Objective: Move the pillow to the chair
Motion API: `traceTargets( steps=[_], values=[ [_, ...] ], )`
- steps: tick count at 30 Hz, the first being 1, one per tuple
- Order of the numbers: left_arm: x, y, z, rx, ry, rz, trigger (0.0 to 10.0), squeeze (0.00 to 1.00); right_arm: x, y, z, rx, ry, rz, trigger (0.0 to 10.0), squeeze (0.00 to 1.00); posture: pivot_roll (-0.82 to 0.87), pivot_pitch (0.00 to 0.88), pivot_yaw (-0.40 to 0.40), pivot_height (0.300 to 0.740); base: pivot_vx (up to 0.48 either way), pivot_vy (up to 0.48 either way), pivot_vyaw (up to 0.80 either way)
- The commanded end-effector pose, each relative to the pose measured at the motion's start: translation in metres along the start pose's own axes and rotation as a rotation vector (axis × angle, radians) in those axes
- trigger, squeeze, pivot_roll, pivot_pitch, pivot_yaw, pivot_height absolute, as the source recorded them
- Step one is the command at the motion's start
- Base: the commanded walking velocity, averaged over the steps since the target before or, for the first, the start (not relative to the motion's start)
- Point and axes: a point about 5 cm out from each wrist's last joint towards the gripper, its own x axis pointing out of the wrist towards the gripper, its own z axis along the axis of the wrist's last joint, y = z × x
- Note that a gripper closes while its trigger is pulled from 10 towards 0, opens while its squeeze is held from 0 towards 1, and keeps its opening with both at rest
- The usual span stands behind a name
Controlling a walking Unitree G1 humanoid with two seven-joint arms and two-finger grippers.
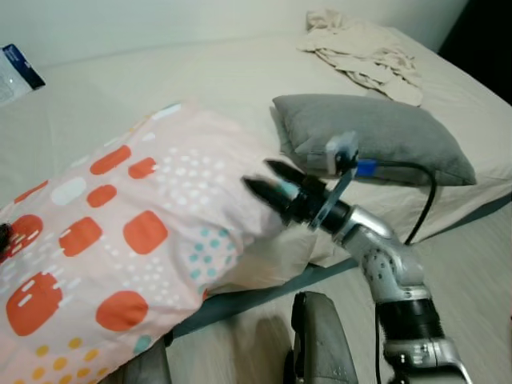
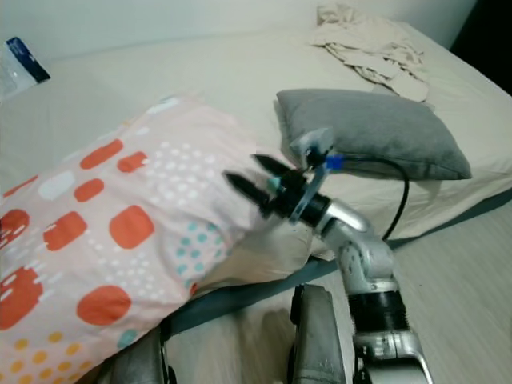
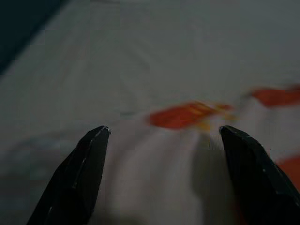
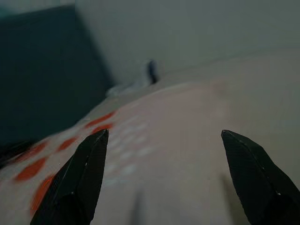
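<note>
A big pale-pink pillow (image 1: 120, 240) with orange patches and dotted print lies at the bed's near edge, overhanging toward me on the left. My right gripper (image 1: 258, 174) is open, with its black fingertips against the pillow's right end. In the right wrist view the right gripper (image 4: 164, 133) spreads wide over the pink fabric. My left gripper (image 3: 164, 129) is open too, its fingers close over the pillow's printed cover. A dark bit of the left gripper (image 1: 3, 238) peeks out at the pillow's far left.
A grey pillow (image 1: 376, 132) lies on the bed (image 1: 200, 72) just behind my right wrist. Crumpled cream cloth (image 1: 364, 52) sits at the back right, a blue-white packet (image 1: 18, 72) at the back left. Pale floor (image 1: 472, 272) runs along the right.
</note>
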Motion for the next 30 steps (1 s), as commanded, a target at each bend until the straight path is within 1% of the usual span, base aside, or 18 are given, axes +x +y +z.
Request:
traceTargets(
  steps=[1, 2, 4, 5, 7, 9, 11, 14, 16, 17, 18, 19, 20, 21, 23, 26, 28, 30],
  values=[
    [-0.005, 0.016, 0.003, 0.073, -0.004, 0.082, 10.0, 0.0, -0.001, -0.004, 0.004, 0.006, -0.019, -0.017, 10.0, 0.0, 0.09, 0.238, -0.04, 0.542, 0.0, 0.0, 0.0],
    [-0.005, 0.016, 0.003, 0.073, -0.004, 0.082, 10.0, 0.0, -0.001, -0.004, 0.004, 0.006, -0.019, -0.017, 10.0, 0.0, 0.09, 0.238, -0.04, 0.542, 0.0, 0.0, 0.0],
    [-0.013, 0.044, -0.002, 0.165, 0.038, 0.289, 10.0, 0.0, -0.005, -0.004, 0.016, 0.045, -0.034, 0.027, 10.0, 0.0, 0.09, 0.243, -0.045, 0.542, 0.0, 0.0, 0.0],
    [-0.013, 0.044, -0.002, 0.165, 0.038, 0.289, 10.0, 0.0, -0.005, -0.004, 0.016, 0.045, -0.034, 0.027, 10.0, 0.0, 0.09, 0.243, -0.045, 0.542, 0.0, 0.0, 0.0],
    [-0.026, 0.069, -0.003, 0.223, 0.05, 0.441, 10.0, 0.0, -0.009, -0.021, 0.016, 0.003, -0.014, -0.109, 10.0, 0.0, 0.09, 0.247, -0.04, 0.542, 0.0, 0.0, 0.0],
    [-0.026, 0.069, -0.003, 0.223, 0.05, 0.441, 10.0, 0.0, -0.009, -0.021, 0.016, 0.003, -0.014, -0.109, 10.0, 0.0, 0.09, 0.247, -0.04, 0.542, 0.0, 0.0, 0.0],
    [-0.033, 0.081, -0.007, 0.224, 0.08, 0.479, 10.0, 0.0, -0.012, -0.041, 0.008, -0.022, -0.003, -0.256, 10.0, 0.0, 0.08, 0.247, -0.037, 0.542, 0.0, 0.0, 0.0],
    [-0.035, 0.082, -0.024, 0.11, 0.187, 0.404, 10.0, 0.0, -0.014, -0.06, -0.005, 0.021, -0.009, -0.364, 10.0, 0.0, 0.09, 0.248, -0.039, 0.542, 0.0, 0.0, 0.0],
    [-0.034, 0.073, -0.032, -0.043, 0.213, 0.281, 10.0, 0.0, -0.015, -0.064, -0.009, 0.046, -0.006, -0.389, 10.0, 0.0, 0.09, 0.25, -0.043, 0.542, 0.0, 0.0, 0.0],
    [-0.034, 0.073, -0.032, -0.043, 0.213, 0.281, 10.0, 0.0, -0.015, -0.064, -0.009, 0.046, -0.006, -0.389, 10.0, 0.0, 0.09, 0.25, -0.043, 0.542, 0.0, 0.0, 0.0],
    [-0.033, 0.066, -0.034, -0.177, 0.215, 0.181, 10.0, 0.26, -0.015, -0.066, -0.01, 0.07, -0.012, -0.394, 10.0, 0.0, 0.09, 0.251, -0.046, 0.542, 0.0, 0.0, 0.0],
    [-0.034, 0.057, -0.035, -0.315, 0.22, 0.045, 10.0, 0.93, -0.015, -0.068, -0.01, 0.101, -0.022, -0.4, 10.0, 0.0, 0.1, 0.253, -0.049, 0.542, 0.0, 0.0, 0.0],
    [-0.035, 0.051, -0.035, -0.399, 0.217, -0.044, 10.0, 0.93, -0.015, -0.069, -0.01, 0.123, -0.029, -0.401, 10.0, 0.0, 0.1, 0.253, -0.05, 0.542, 0.0, 0.0, 0.0],
    [-0.037, 0.049, -0.033, -0.493, 0.206, -0.097, 10.0, 1.0, -0.015, -0.07, -0.009, 0.141, -0.036, -0.405, 10.0, 0.0, 0.1, 0.254, -0.051, 0.542, 0.0, 0.0, 0.0],
    [-0.04, 0.051, -0.029, -0.61, 0.165, -0.117, 10.0, 1.0, -0.014, -0.071, -0.007, 0.154, -0.046, -0.406, 10.0, 0.0, 0.1, 0.255, -0.053, 0.542, 0.0, 0.0, 0.0],
    [-0.041, 0.053, -0.026, -0.652, 0.136, -0.115, 10.0, 1.0, -0.014, -0.072, -0.006, 0.165, -0.053, -0.406, 10.0, 0.0, 0.1, 0.255, -0.053, 0.542, 0.0, 0.0, 0.0],
    [-0.043, 0.063, -0.02, -0.713, 0.075, -0.096, 10.0, 1.0, -0.013, -0.074, -0.007, 0.176, -0.06, -0.409, 10.0, 0.0, 0.09, 0.255, -0.052, 0.542, 0.0, 0.0, 0.0],
    [-0.051, 0.069, -0.023, -0.739, 0.113, -0.112, 10.0, 1.0, -0.012, -0.076, -0.011, 0.174, -0.052, -0.41, 10.0, 0.0, 0.1, 0.255, -0.051, 0.542, 0.0, 0.0, 0.0]
  ],
)
